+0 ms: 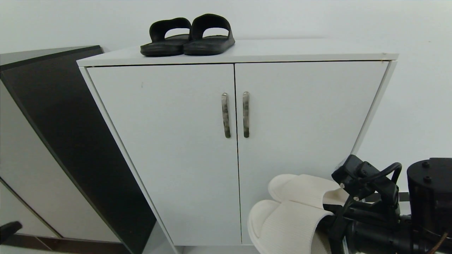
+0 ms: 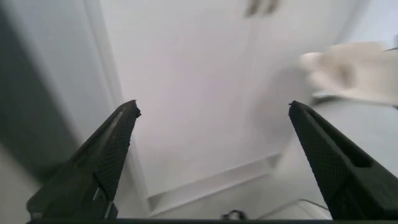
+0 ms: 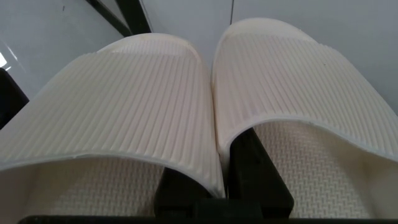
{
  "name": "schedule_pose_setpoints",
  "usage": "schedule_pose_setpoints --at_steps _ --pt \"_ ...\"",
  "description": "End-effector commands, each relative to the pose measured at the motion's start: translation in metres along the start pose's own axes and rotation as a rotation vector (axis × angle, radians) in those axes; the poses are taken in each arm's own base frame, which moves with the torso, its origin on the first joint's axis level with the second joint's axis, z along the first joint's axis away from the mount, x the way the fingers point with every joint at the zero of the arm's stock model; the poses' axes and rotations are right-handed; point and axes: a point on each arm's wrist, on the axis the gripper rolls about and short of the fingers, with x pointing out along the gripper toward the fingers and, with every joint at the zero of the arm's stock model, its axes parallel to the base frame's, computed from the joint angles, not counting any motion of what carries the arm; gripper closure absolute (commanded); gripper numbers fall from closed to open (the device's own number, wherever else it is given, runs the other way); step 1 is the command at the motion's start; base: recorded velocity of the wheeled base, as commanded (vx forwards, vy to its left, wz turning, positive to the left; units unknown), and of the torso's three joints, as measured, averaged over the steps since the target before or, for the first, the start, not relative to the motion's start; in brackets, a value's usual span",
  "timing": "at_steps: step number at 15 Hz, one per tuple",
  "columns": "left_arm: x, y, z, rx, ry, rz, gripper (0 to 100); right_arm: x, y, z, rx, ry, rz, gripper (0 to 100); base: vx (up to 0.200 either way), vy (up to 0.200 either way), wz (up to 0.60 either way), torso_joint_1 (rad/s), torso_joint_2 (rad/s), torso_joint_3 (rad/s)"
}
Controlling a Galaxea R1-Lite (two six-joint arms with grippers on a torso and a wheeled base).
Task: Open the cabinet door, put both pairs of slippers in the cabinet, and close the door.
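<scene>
The white cabinet (image 1: 169, 148) stands with both doors shut, its two metal handles (image 1: 226, 115) side by side at the middle seam. A pair of black slippers (image 1: 189, 37) rests on its top, toward the left. My right gripper (image 1: 337, 210) is low in front of the right door (image 1: 303, 116), shut on a pair of white ribbed slippers (image 1: 296, 211). The right wrist view shows the white slippers (image 3: 186, 106) close up, dark fingers (image 3: 255, 174) reaching in under the straps. My left gripper (image 2: 214, 112) is open and holds nothing, low in front of the cabinet's left door (image 2: 186, 81).
A dark panel (image 1: 70, 123) leans beside the cabinet on the left. A plain white wall (image 1: 416, 106) runs behind and to the right. The cabinet's base plinth (image 2: 211, 183) sits close above the floor.
</scene>
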Motion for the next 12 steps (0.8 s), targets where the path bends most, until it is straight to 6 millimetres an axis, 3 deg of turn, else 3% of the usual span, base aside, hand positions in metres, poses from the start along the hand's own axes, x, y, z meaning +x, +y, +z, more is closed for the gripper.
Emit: schedule_pose_setpoints --at_steps 1,2,9,12 --pt "0.049 0.009 0.035 -0.016 0.069 -0.168 0 0.001 0.001 0.000 -0.001 0.003 0.003 100 0.000 0.000 0.00 0.000 0.00 0.000" --pt "0.075 0.006 0.042 -0.008 0.075 -0.270 0 0.000 0.001 0.000 -0.002 0.001 0.004 100 0.000 0.000 0.00 0.000 0.00 0.000" --pt "0.135 -0.037 0.074 0.033 0.078 -0.454 0 0.008 0.009 0.012 -0.004 -0.055 0.034 100 0.000 0.000 0.00 0.000 0.00 0.000" --pt "0.179 -0.045 0.077 0.031 0.031 -0.467 0 0.012 0.009 0.013 -0.007 -0.049 0.032 100 0.000 0.000 0.00 0.000 0.00 0.000"
